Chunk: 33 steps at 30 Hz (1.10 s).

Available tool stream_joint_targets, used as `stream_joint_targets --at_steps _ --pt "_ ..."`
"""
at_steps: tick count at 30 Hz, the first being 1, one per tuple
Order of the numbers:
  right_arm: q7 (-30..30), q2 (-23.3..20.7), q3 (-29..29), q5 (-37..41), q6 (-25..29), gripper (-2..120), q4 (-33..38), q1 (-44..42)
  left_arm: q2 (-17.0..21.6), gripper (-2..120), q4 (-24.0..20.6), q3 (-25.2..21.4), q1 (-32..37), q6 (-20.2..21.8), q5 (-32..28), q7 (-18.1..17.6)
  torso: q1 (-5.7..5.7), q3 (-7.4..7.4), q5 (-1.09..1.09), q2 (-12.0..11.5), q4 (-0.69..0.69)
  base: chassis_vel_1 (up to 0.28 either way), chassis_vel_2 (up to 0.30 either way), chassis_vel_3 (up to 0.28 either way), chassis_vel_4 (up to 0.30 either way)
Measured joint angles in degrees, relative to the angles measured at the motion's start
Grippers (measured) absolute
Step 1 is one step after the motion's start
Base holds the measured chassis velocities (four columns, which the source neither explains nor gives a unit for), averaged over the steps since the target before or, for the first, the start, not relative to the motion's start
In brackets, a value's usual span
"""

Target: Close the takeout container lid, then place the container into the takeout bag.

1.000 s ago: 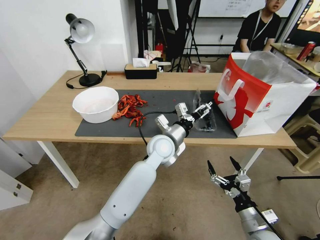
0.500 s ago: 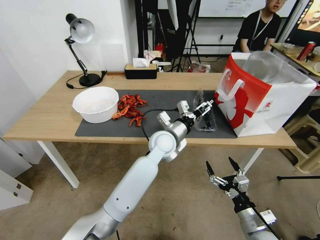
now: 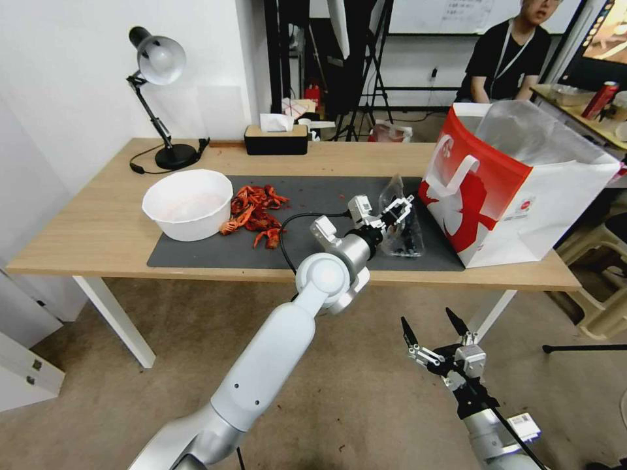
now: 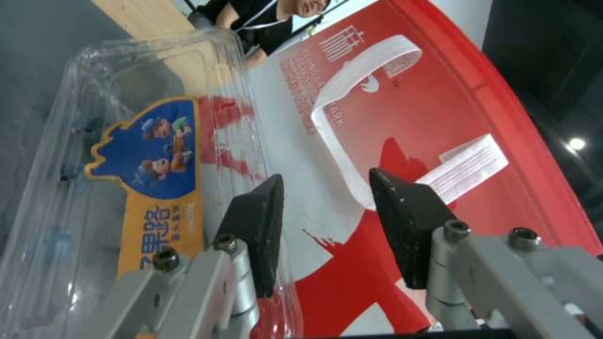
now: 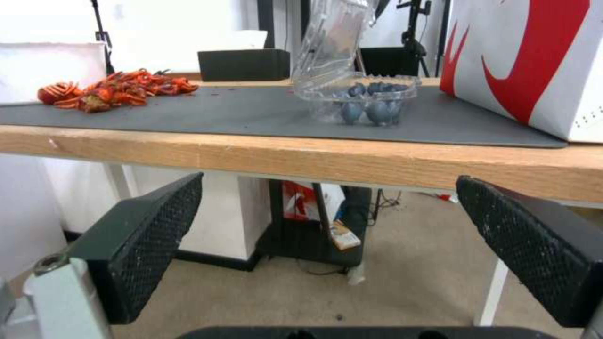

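Observation:
The takeout container [image 3: 406, 245] [image 5: 367, 97] is a small clear clamshell with dark blueberries, standing on the grey mat [image 3: 313, 196] just left of the takeout bag [image 3: 509, 186] [image 4: 402, 108] [image 5: 534, 56]. Its lid [image 3: 392, 189] [image 4: 157, 160] [image 5: 333, 37] stands nearly upright and carries a blue and orange label. My left gripper [image 3: 397, 210] [image 4: 327, 179] is closing at the lid, with one finger [image 4: 257, 235] against the clear plastic. The red-and-white bag stands open with its foil lining showing. My right gripper [image 3: 434, 336] [image 5: 330, 183] hangs open below the table's front edge.
A white bowl [image 3: 189, 203] and a heap of red crayfish shells [image 3: 256, 210] lie at the mat's left end. A desk lamp [image 3: 160, 65] and a black tissue box [image 3: 275, 138] stand at the back. The wooden table edge [image 5: 314, 160] lies above my right gripper.
My left arm has reached a little farther forward, bringing its gripper closer against the upright lid. The right gripper has barely moved.

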Motion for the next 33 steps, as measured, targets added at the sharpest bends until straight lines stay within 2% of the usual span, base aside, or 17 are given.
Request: stream_joint_targets --at_steps 9,19,33 --pt "-0.01 0.32 0.01 -0.92 -0.02 100 0.53 -0.71 -0.64 37 0.46 -0.19 0.44 -0.19 -0.01 -0.56 0.0 0.0 0.0 0.0 0.0 0.0 0.0 0.0 0.0" --pt "-0.04 0.59 -0.19 -1.69 -0.13 100 1.03 -1.2 -1.49 39 1.23 -0.19 0.75 -0.19 0.02 -3.09 0.0 0.0 0.0 0.0 0.0 0.0 0.0 0.0 0.0" --pt "-0.11 0.88 -0.8 -2.64 -0.41 100 1.11 -0.95 -1.58 27 3.42 -0.85 1.17 -1.05 0.31 -3.73 0.0 0.0 0.0 0.0 0.0 0.0 0.0 0.0 0.0"
